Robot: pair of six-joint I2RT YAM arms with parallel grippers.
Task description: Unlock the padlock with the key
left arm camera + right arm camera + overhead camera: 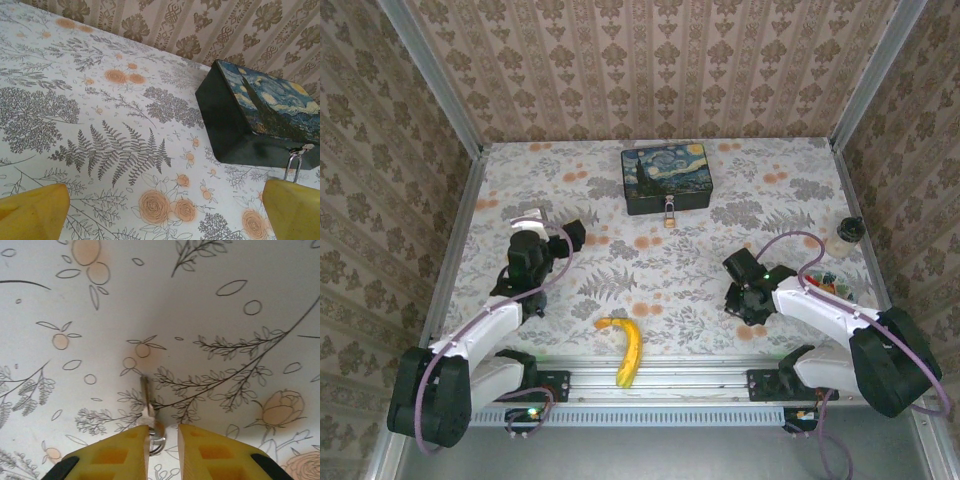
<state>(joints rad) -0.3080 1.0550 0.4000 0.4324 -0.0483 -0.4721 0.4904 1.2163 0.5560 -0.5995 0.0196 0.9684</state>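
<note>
padlock (pixel 669 214): hangs against the front face of the starry-night tin (pixel 665 178), at the far middle of the table (pixel 650 262). The left wrist view shows its thin shackle hooked on the tin's front latch. The body is hidden behind a yellow finger. The lock is judged still closed.
key (pixel 146 402): lies flat on the table at the right side, well apart from the padlock. The blade points away from the claw and a small ring sits on the head.
right claw (pixel 163 432): sits low over the table with the jaws at a narrow gap. The key's head and ring are between them. Whether the pads actually clamp the key cannot be told.
left claw (pixel 165 192): spread wide and holds nothing. It is aimed toward the tin, with the shackle just above its right finger.
done: the right claw is placed on the key; at most, the grasp is under way.
remaining: lift the key, carry it to the padlock, steady the lock body, insert, turn, free the shackle.
stage: early, by judgement.
</note>
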